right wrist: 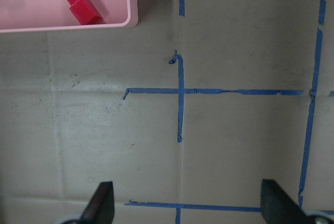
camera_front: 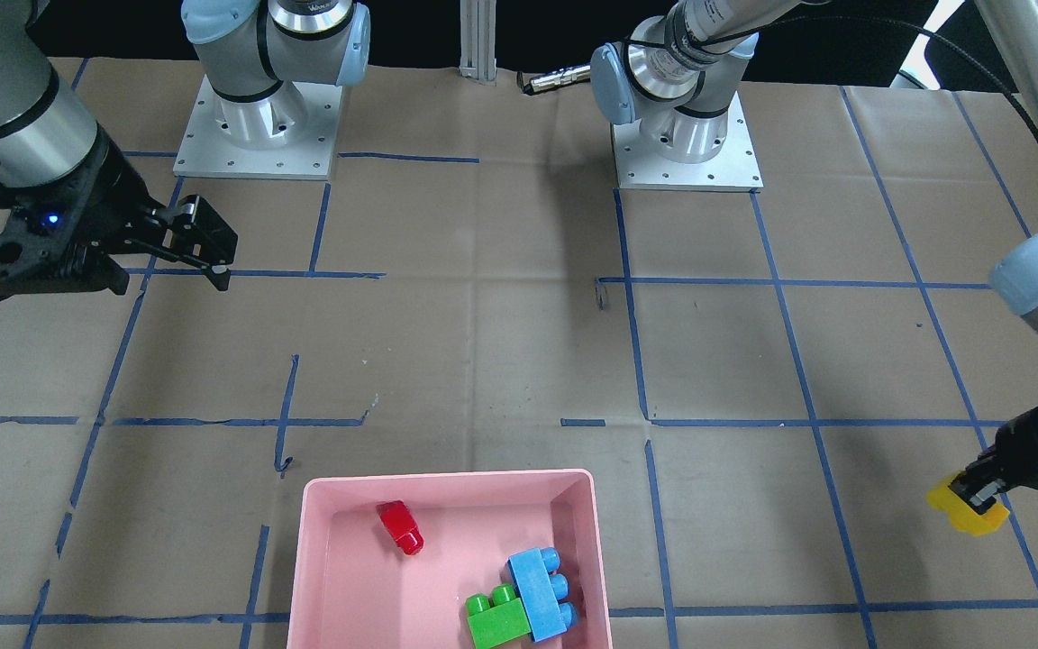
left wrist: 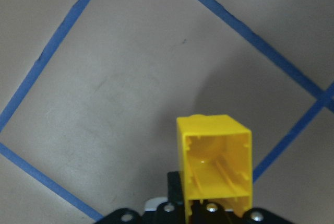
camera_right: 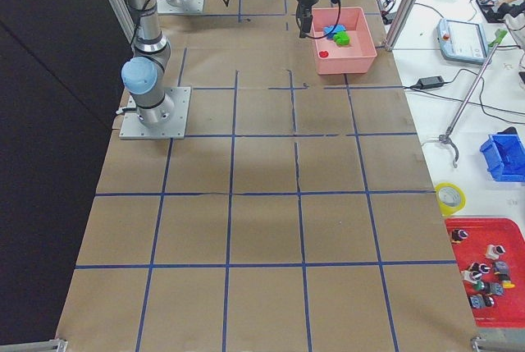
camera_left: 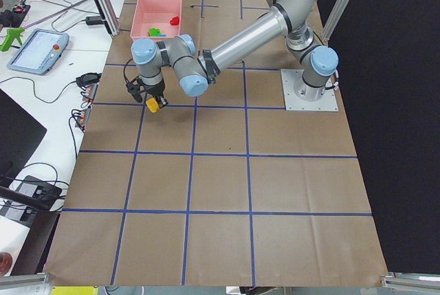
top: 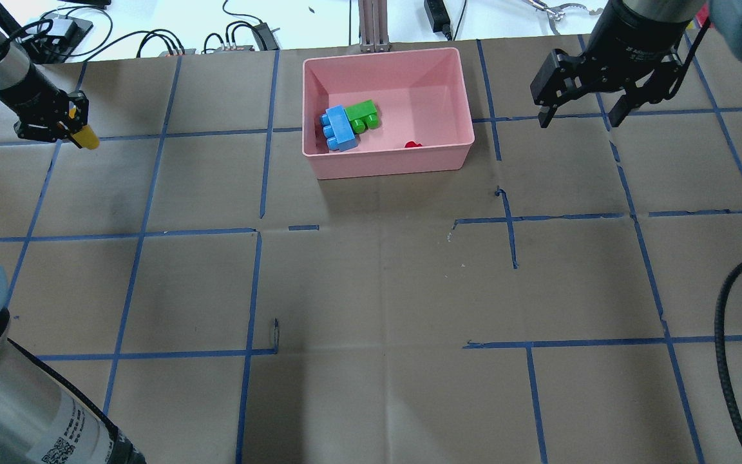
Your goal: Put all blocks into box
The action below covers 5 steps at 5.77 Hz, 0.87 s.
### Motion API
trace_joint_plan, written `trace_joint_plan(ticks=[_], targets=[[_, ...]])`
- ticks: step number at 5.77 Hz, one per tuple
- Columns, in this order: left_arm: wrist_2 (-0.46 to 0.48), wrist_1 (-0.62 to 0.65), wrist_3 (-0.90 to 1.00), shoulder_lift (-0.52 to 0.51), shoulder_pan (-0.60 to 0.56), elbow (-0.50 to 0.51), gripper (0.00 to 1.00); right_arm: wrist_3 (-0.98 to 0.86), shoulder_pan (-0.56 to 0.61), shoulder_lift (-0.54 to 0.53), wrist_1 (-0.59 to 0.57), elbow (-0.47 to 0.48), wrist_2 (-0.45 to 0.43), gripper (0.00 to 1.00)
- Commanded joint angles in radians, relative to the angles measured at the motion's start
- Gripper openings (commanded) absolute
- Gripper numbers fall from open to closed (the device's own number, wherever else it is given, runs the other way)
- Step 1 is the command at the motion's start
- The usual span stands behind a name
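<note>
- The left hand [top: 65, 125] is clamped on the yellow two-stud brick [camera_front: 967, 511]. The brick's hollow underside faces the wrist camera. It hangs below the fingers, well clear of the table [top: 371, 290], so opening the hand should be enough to drop it.
- In the overhead view, that brick is at about 9 o'clock from the pink box [top: 387, 164] and well apart from it. It is the one brick outside the box, and it has to travel toward 3 o'clock.
- The green brick [top: 363, 115] and light blue brick [top: 339, 127] lie touching on the box's 9 o'clock side. The red brick [camera_front: 400, 527] lies alone near the 6 o'clock wall.
- The right hand [top: 579, 120] holds nothing, with its fingers apart. It hovers near the box at 3 o'clock, likely parked there to leave the left arm's path free.
</note>
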Motion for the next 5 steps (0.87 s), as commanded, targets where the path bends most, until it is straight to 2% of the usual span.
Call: trace_joint_plan(ticks=[1,2,3,5], targets=[[-0.008,-0.100,0.087,0.000,-0.133,0.153,0.00,0.035,0.068,-0.041,-0.019,0.042,-0.053,1.00],[-0.009,-0.139,0.086,-0.012,-0.251,0.208,0.00,0.119,0.132,-0.038,-0.054,0.051,-0.072,1.00],[-0.011,-0.159,0.075,-0.037,-0.352,0.241,0.00,0.131,0.142,-0.033,-0.065,0.063,-0.119,1.00],[-0.062,-0.158,-0.004,-0.097,-0.509,0.281,0.00,0.141,0.140,-0.032,-0.088,0.053,-0.113,1.00]])
